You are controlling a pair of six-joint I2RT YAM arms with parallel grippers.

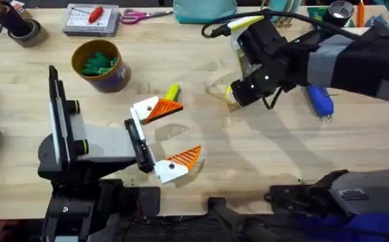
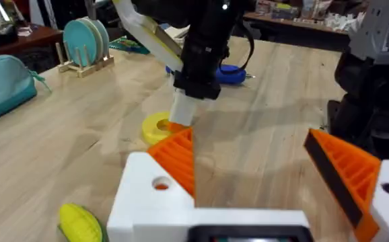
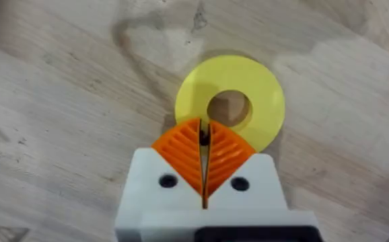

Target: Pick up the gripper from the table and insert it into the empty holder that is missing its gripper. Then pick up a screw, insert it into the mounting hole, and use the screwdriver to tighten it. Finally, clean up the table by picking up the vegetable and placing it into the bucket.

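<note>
Two tools, one vegetable, one bucket

Light wood-grain table, even overhead light, soft shadows. Second wooden table behind, cluttered. Teal plates in wooden rack at far edge.

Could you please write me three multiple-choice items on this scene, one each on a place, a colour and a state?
1. The right gripper has its tips just over:
A. the toy corn cob
B. the yellow ring-shaped disc
C. the bucket

2. The screwdriver handle is:
A. blue
B. red
C. pink

3. The left gripper is:
A. shut on the disc
B. shut on nothing
C. open

Key: 1 B, the right wrist view shows the disc right beyond the orange pads. 2 A, the overhead view shows a bright blue handle. 3 C, its two orange pads stand far apart.
</note>
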